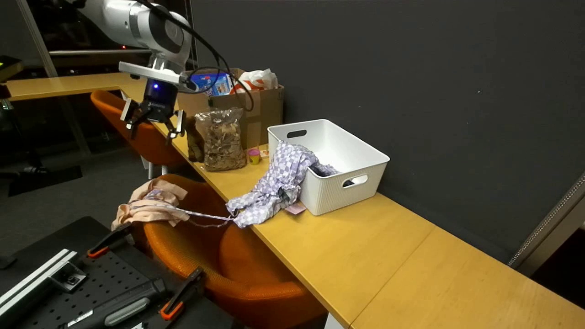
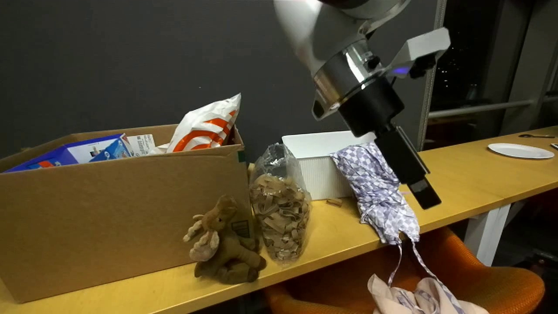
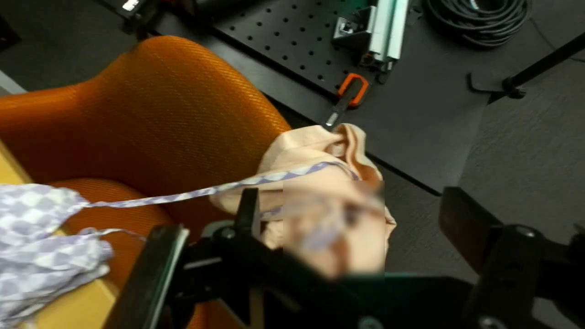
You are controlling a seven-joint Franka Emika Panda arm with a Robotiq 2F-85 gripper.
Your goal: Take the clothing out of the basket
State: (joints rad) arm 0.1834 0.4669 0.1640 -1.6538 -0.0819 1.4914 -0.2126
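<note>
Over basket (image 1: 329,197), lilac/wht chkd clothing (image 1: 285,167), crumpled, thin ties (image 3: 178,197), tool (image 1: 153,129) spread apart

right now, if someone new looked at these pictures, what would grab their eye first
Probably the checked garment, draped over the rim of the white basket onto the table, its strap reaching the peach cloth on the orange chair. Next, likely the open gripper hanging in mid-air. A brown plush toy beside the cardboard box may also draw a glance.

office-like: long desk (image 1: 388,249), orange chairs (image 1: 256,265)
</note>
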